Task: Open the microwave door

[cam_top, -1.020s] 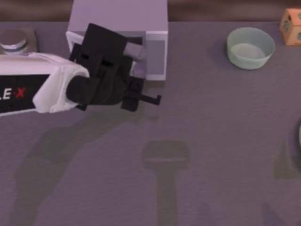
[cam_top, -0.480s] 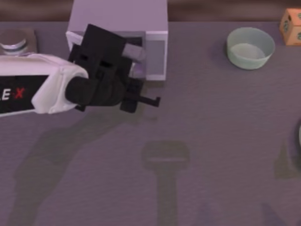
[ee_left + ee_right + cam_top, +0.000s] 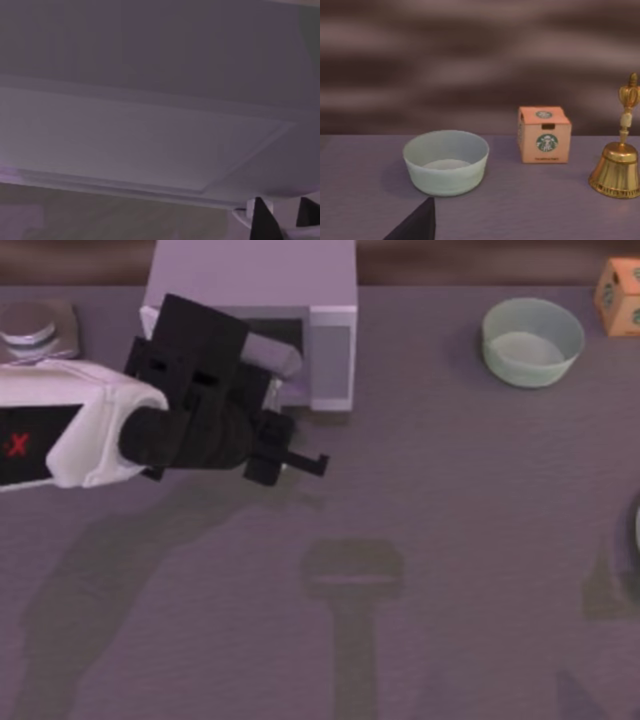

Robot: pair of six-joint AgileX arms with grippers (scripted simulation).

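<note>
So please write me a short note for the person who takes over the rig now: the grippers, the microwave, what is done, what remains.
Left gripper: at the microwave's front, by the free edge of the microwave door; the grip itself is hidden under the wrist.
Right gripper: out of the top view, parked; its wrist camera faces the pale bowl, the printed box and the gold bell.
Done: the door stands ajar, swung out a little, with dark cavity showing behind it.
Left: swing the door fully open, probably toward the table's left, then let go.
</note>
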